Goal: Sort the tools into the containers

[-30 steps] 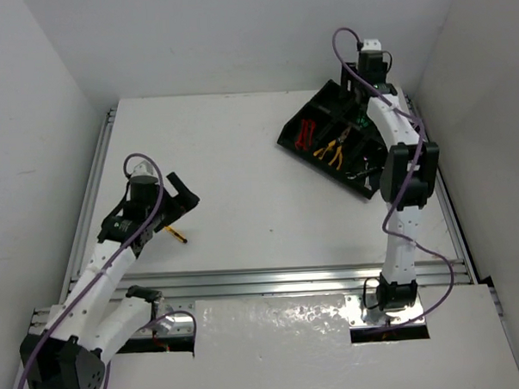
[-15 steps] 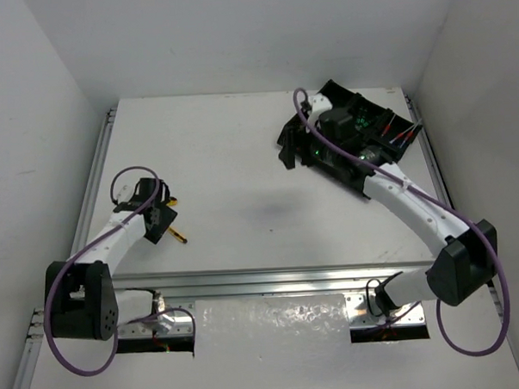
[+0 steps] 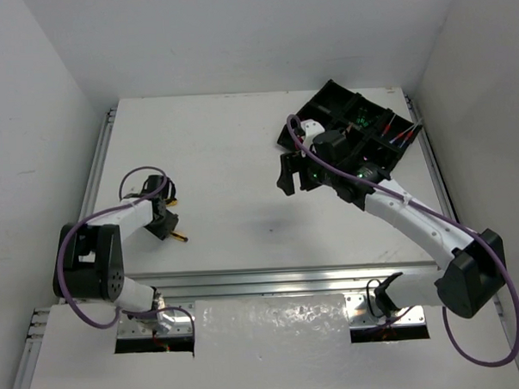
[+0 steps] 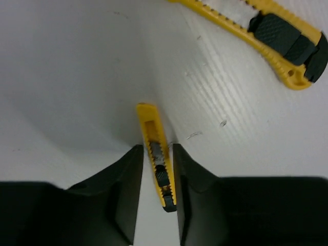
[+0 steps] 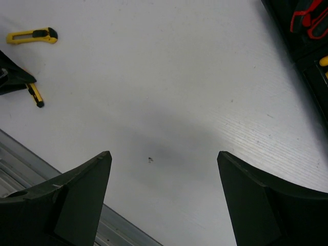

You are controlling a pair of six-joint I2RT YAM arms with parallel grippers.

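Left wrist: gripper (image 4: 158, 148) straddles small knife (image 4: 151, 123), larger knife (image 4: 279, 36) lying nearby.

Your 2 arms, the left arm (image 3: 124, 216) and the right arm (image 3: 411, 214), wear white shells between bulky black joint blocks. 1 purple cable (image 3: 144, 168) loops loose along each. Small green lights glow on a black block of the right arm, well beyond the rail (image 3: 272, 280). The left gripper (image 4: 156, 154) and right gripper (image 5: 163, 154) each have 2 matte black fingers (image 4: 123, 200), wedge-shaped with flat inner faces.
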